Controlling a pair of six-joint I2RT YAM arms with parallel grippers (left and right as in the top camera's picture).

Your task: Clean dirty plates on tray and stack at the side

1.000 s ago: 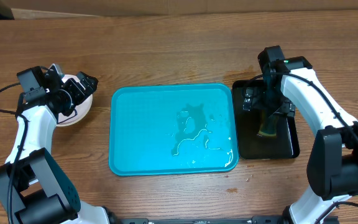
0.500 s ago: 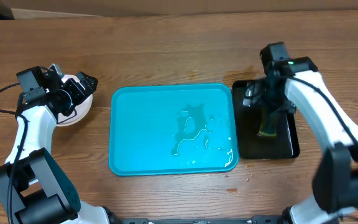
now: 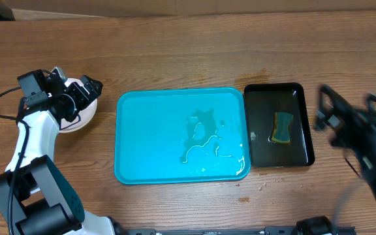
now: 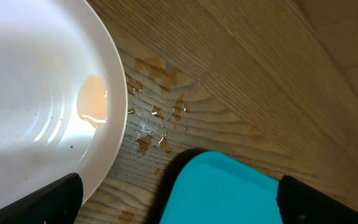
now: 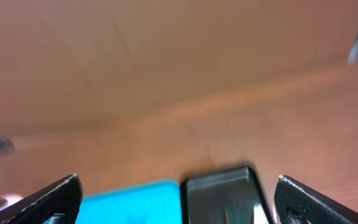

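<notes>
**A:** Where is the plate (image 3: 83,121)?

**B:** On the table (image 3: 175,52), just left of the tray (image 3: 149,147) and apart from it. From above, a white round edge shows, with the left arm's wrist covering most of it. I cannot tell how many lie there.

**A:** Is it clean?

**B:** Not quite. The left wrist view shows a small orange-brown smear (image 4: 93,102) on the white surface, near the rim. Beside that rim, drops (image 4: 157,134) wet the wood.

**A:** And the left gripper (image 4: 178,199)?

**B:** It hangs over the plate's edge with its fingers spread wide and nothing between them. One tip is above the plate and the other above the table, past the tray's corner.

**A:** What lies on the tray?

**B:** A thin, irregular puddle of water (image 3: 204,140), right of the middle.

**A:** And to its right?

**B:** A black tray (image 3: 260,111), touching or nearly touching the turquoise one. A sponge (image 3: 281,128) lies inside it, near the middle, green with a yellow edge.

**A:** The right gripper (image 5: 179,198)?

**B:** The right arm (image 3: 361,134) is a blur at the table's right edge, beside the black tray and apart from it. Its own camera is blurred too, but both fingertips sit at the far corners of the view, so the jaws gape and hold nothing. Both trays show below them.
</notes>
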